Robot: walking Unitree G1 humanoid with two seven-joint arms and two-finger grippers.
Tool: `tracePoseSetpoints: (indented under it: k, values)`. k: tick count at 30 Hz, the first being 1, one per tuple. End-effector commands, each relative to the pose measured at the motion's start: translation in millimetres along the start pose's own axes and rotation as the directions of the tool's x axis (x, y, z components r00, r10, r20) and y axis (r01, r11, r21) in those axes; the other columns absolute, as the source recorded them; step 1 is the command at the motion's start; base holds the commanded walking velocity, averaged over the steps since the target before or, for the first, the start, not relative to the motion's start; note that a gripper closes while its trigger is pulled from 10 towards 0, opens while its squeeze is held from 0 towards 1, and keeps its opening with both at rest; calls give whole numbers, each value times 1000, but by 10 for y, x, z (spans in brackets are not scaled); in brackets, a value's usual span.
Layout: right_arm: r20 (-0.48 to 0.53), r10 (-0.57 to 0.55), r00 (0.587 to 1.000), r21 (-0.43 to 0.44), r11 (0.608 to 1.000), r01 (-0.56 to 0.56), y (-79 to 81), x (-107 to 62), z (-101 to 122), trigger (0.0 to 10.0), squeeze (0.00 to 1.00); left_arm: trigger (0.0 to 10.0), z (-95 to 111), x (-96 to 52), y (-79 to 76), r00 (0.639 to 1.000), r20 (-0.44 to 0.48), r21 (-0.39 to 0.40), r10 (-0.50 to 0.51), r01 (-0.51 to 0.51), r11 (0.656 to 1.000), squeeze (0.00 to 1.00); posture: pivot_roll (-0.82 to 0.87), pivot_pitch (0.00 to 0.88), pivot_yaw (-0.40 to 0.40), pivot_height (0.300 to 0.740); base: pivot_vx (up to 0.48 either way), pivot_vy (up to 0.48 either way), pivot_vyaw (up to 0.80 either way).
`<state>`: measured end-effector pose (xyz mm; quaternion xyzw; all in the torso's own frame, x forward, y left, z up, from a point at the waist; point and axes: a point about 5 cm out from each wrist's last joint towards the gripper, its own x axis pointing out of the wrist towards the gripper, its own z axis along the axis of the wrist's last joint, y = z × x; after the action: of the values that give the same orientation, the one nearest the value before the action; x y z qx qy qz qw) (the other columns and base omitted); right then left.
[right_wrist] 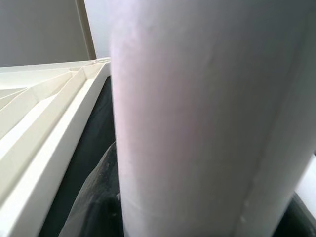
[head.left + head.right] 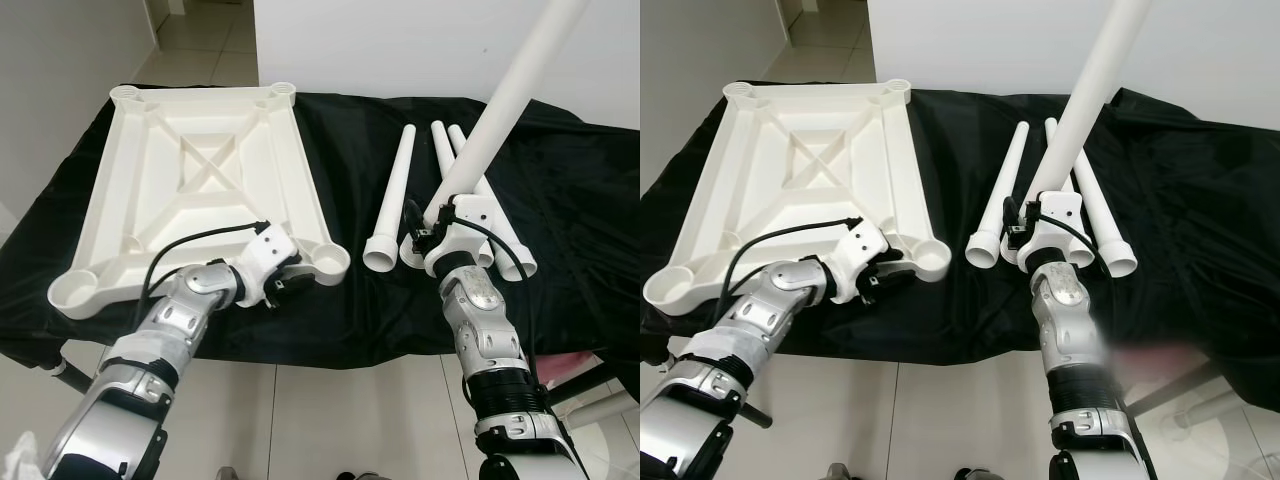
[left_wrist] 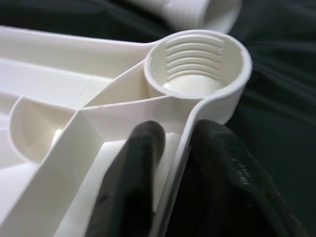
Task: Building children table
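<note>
A white plastic tabletop (image 2: pixel 200 170) lies upside down on the black-draped table, with a threaded socket (image 2: pixel 327 262) at each corner. My left gripper (image 2: pixel 283 285) is shut on the tabletop's near rim beside the near right socket (image 3: pixel 197 64); one finger (image 3: pixel 133 173) sits inside the rim, the other outside. My right gripper (image 2: pixel 428 238) is shut on a white table leg (image 2: pixel 500 100) that stands nearly upright, leaning up and to the right, its lower end near the cloth. The leg (image 1: pixel 187 118) looms close in the right wrist view. Three more legs (image 2: pixel 395 195) lie on the cloth.
The black cloth (image 2: pixel 580 220) covers the whole table, with bare room at the far right. A white wall (image 2: pixel 380 40) stands behind, and pale floor tiles (image 2: pixel 330 420) run below the table's front edge.
</note>
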<state>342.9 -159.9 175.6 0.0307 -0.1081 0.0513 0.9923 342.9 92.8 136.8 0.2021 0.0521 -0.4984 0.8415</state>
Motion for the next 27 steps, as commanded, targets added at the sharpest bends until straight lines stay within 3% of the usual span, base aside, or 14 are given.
tracePoseSetpoints:
  k: [1, 6, 7, 15, 16, 17, 25, 26, 27]
  values:
    - [-4, -5, 1000, -9, 1000, 5, -12, 1, 1, 10000, 0, 0, -32, 51, -108, 998, -13, -4, -62, 62, 998, 0, -32, 60, -21, 740, 0, 0, 0]
    - [-3, -4, 1000, -7, 1000, 4, -8, 6, 1, 10000, 0, 0, 0, 115, -159, 998, -4, -8, -65, 65, 998, 0, -29, 59, -17, 740, 0, 0, 0]
    - [-1, -5, 1000, -6, 1000, 5, -1, 13, 3, 10000, 0, 0, 31, 192, -200, 999, -2, -10, -51, 51, 999, 0, -28, 59, -14, 740, 0, 0, 0]
    - [3, -3, 1000, -4, 1000, 3, 11, 12, 2, 10000, 0, 78, 87, 265, -143, 999, 0, -27, 36, -36, 999, 0, -26, 58, -9, 740, 0, 0, 0]
    - [4, -5, 1000, -1, 1000, 5, 11, 12, 0, 10000, 0, 4667, 103, 286, -135, 998, 0, -37, 59, -59, 998, 0, -24, 61, -6, 740, 0, 0, 0]
    - [7, -10, 1000, 3, 1000, 10, 9, 12, 3, 10000, 0, 10000, 124, 307, -138, 997, 5, -38, 71, -71, 997, 0, -25, 61, -4, 740, 0, 0, 0]
    - [35, -23, 999, 9, 1000, 23, 12, 19, 44, 10000, 0, 10000, 157, 307, -100, 995, 11, -59, 99, -99, 993, 0, -23, 64, -1, 740, 0, 0, 0]
    - [43, -17, 999, 35, 999, 16, 17, 25, 65, 10000, 0, 10000, 165, 277, -58, 994, 21, -87, 111, -109, 990, 447, -22, 65, -1, 740, 0, 0, 0]
    - [48, -13, 999, 54, 998, 10, 21, 29, 79, 10000, 0, 10000, 172, 257, -29, 992, 29, -107, 120, -116, 988, 1000, -22, 65, -1, 740, 0, 0, 0]
